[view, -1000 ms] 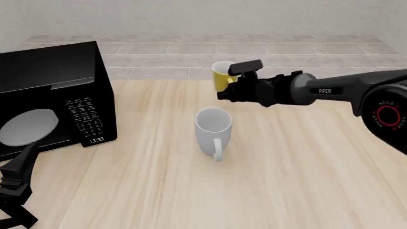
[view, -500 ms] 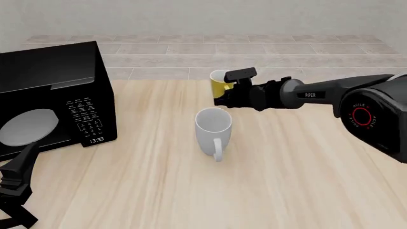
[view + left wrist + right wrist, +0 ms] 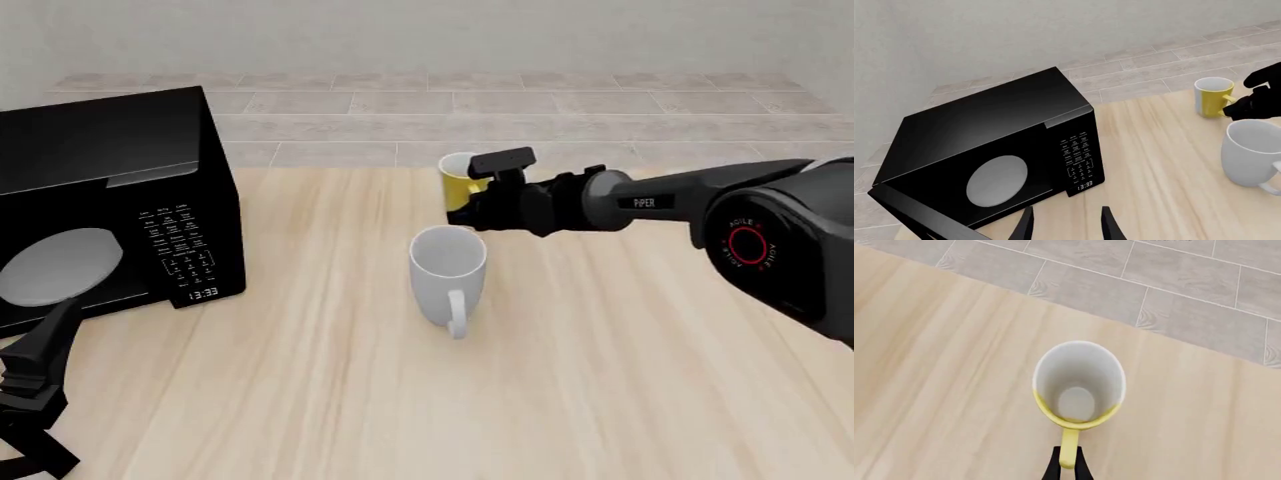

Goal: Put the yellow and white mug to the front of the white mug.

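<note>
Task nearly done: yellow and white mug [image 3: 461, 175] upright, just about on the surface [image 3: 601, 380] at upper centre of the front view, behind the white mug [image 3: 447, 270] and a little right of it, so on the far side. Still to do by the look of it: finish setting it down there, let go of the handle, back away. White mug upright at centre frame, handle pointing toward the bottom edge, near the yellow one but apart. Right gripper [image 3: 1066, 467] at the yellow handle [image 3: 1068, 447]; in the right wrist view, two dark fingers [image 3: 1054, 469] closed in tight on either side of the handle, almost no gap, touching or pinching it; grasp looks made, mug base apparently just about on the surface. Left gripper [image 3: 1066, 230] parked at lower left of the front view, in front of the black microwave [image 3: 114, 200]; fingers spread apart with a clear gap, holding nothing, touching nothing.
</note>
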`<move>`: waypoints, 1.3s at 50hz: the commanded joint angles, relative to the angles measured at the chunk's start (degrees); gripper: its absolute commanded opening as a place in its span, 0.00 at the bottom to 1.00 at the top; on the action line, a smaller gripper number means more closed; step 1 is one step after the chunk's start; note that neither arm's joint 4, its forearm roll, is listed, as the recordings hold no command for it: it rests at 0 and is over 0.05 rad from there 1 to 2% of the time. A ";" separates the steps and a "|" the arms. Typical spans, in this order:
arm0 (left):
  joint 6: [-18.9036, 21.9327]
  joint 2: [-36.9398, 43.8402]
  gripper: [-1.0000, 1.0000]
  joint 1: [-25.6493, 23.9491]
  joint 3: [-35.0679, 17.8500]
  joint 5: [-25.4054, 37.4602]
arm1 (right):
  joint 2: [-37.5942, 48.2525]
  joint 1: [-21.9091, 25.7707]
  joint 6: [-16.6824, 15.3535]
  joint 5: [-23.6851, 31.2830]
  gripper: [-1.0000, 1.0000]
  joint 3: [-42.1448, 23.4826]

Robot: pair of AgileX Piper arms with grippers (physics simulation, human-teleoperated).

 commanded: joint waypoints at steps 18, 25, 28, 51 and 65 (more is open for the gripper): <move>0.00 0.00 1.00 0.00 0.00 0.00 | 1.45 0.01 1.20 0.51 1.00 -0.58; 0.00 0.00 1.00 0.00 0.00 0.00 | 1.20 -0.10 1.07 0.71 1.00 -0.65; 0.00 0.00 1.00 0.00 0.00 0.00 | 0.63 -0.34 0.95 0.79 1.00 -0.53; 0.00 0.00 1.00 0.00 0.00 0.00 | -9.96 -0.32 0.01 -1.27 1.00 6.97; 0.00 0.00 1.00 0.00 0.00 0.00 | -20.43 1.00 -0.44 -5.66 1.00 17.54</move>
